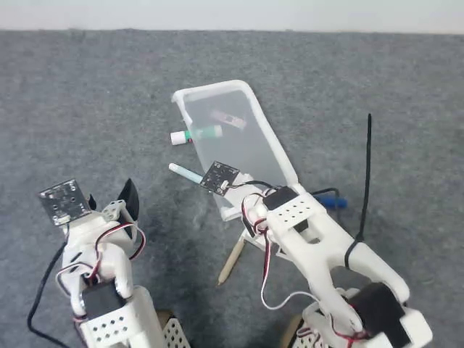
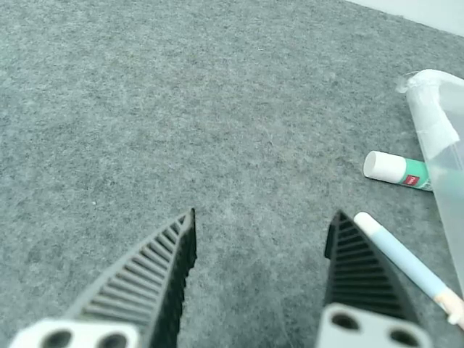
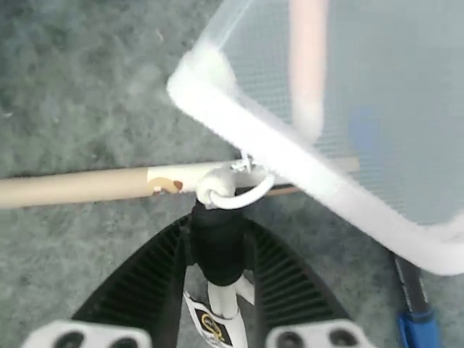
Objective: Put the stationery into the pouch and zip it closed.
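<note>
While the right gripper pinches the black zipper pull at the near corner of the translucent pouch, the left gripper hangs spread above the grey surface. A glue stick and a light-blue pen lie at the pouch's long edge. A wooden pencil lies at that corner.

A grey, felt-like carpet covers the whole working surface, its short nap lit evenly and softly. Along its far edge runs a pale, plain wall, meeting the carpet in a straight line
</note>
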Controlling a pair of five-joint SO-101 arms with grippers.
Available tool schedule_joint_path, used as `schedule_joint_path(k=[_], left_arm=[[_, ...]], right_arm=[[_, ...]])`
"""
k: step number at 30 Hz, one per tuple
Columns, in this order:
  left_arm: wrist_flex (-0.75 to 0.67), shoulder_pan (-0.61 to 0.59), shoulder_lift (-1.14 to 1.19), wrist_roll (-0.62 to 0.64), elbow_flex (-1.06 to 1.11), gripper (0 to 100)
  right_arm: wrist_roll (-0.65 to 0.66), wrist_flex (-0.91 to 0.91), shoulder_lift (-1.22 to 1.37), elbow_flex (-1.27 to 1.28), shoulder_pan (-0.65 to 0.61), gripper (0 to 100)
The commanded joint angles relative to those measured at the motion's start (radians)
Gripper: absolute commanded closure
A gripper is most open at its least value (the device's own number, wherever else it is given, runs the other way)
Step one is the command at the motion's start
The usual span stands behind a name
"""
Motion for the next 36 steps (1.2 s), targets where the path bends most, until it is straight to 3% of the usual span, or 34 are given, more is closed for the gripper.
schedule_joint_path(k=[1, 13, 27, 36], left_arm=[[-0.023, -0.003, -0.015, 0.011, -0.048, 72], [-0.021, -0.003, -0.015, 0.011, -0.053, 72], [-0.028, 0.009, -0.015, 0.017, -0.082, 66], [0.026, 0.239, -0.011, 0.054, -0.334, 66]], right_arm=[[0.003, 0.056, -0.148, -0.058, 0.007, 99.3], [-0.061, 0.09, -0.467, -0.069, 0.007, 99.3], [-0.121, 0.062, -0.503, -0.216, -0.067, 99.2], [-0.146, -0.019, -0.504, -0.226, -0.061, 99.2]])
